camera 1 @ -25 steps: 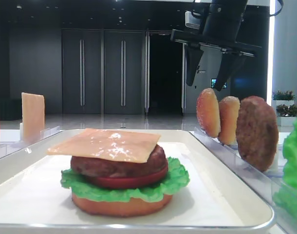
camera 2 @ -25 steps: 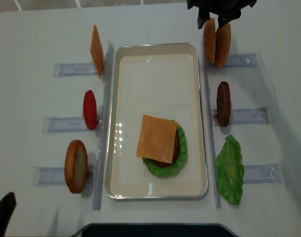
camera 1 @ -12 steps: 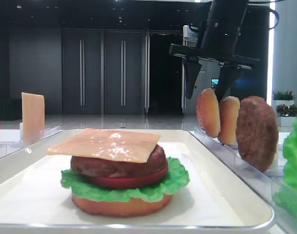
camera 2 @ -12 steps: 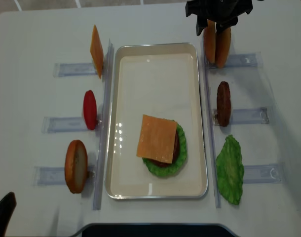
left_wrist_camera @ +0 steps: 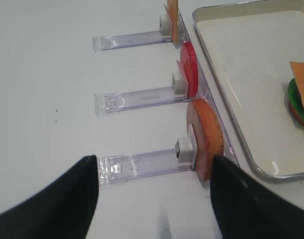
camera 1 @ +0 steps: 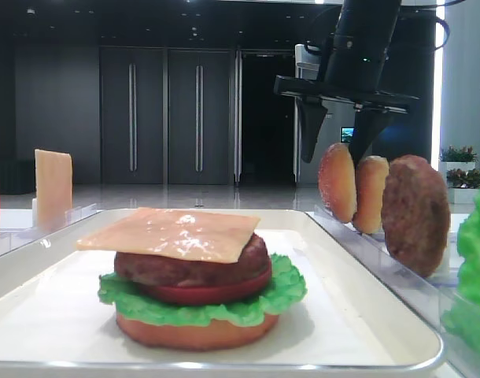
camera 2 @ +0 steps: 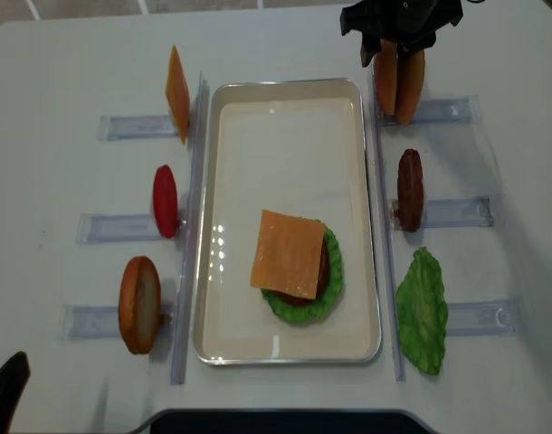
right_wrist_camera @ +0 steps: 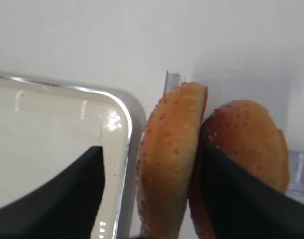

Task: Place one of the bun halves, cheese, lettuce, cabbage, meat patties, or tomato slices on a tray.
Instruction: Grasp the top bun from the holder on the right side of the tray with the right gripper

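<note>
Front view: your right gripper [camera 1: 339,140] hangs spread over the two speckled top bun halves right of the tray [camera 1: 366,268], straddling the tray-side top bun half [camera 1: 337,182]. It grips nothing yet. The halves stand on edge in a clear rack [camera 1: 397,276], presumably so fingers can drop down either side. On the tray: one stack, with cheese [camera 1: 171,233] over a meat patty [camera 1: 189,266], a tomato slice, lettuce [camera 1: 201,303] and a bottom bun. One spare patty [camera 1: 415,214] stands in the rack.

Right wrist view: one finger [right_wrist_camera: 67,181] sits on the tray side of the near bun half, the other finger [right_wrist_camera: 236,194] is wedged between it and the second bun half [right_wrist_camera: 246,144], which touches it. Not pinched that I can see. Count: 2 speckled halves.

Left wrist view: your left gripper [left_wrist_camera: 154,199] is spread and empty, parked over the desk [left_wrist_camera: 42,99] left of the tray. Left of the tray, one each: cheese slice [left_wrist_camera: 171,15], tomato slice [left_wrist_camera: 189,74], bun half [left_wrist_camera: 207,137].

Top view: right of the tray, 2 top halves, 1 patty, 1 loose lettuce leaf [camera 2: 423,310]. The target half isn't on the tray yet.
</note>
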Available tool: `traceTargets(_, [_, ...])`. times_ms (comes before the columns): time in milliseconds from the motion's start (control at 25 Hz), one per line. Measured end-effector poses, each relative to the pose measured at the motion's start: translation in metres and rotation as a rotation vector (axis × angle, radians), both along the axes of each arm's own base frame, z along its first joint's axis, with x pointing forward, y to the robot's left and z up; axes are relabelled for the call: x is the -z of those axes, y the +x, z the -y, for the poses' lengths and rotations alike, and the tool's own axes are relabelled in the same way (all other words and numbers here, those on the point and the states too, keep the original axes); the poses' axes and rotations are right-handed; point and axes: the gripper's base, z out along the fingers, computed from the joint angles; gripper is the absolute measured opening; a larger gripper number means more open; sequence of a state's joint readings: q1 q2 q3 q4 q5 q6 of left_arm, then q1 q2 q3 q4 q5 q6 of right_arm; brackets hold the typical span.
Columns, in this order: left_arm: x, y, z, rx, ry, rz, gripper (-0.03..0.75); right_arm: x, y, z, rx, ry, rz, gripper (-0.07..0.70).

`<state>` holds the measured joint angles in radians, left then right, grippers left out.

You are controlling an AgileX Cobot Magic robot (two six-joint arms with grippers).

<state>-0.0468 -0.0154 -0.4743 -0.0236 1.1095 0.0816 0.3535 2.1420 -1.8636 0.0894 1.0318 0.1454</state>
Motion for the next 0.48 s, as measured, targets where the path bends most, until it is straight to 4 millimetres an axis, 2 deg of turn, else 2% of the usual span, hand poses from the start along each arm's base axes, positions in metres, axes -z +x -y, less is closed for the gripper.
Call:
traceTargets(120, [0.0000,0.0000,0.0000,0.000,0.000,0.000,0.535,0.0001,0.0003,0.0008,-0.002,-0.010,0.004,0.395])
traceTargets(320, [0.0000,0.0000,0.0000,0.000,0.000,0.000,0.535,0.0005,-0.0002,0.0022,-0.005,-0.027,-0.001,0.246])
traceTargets(480, [0.0000,0.0000,0.0000,0.000,0.000,0.000,0.535,0.0003,-0.0005,0.0017,-0.006,-0.027,-0.004,0.241])
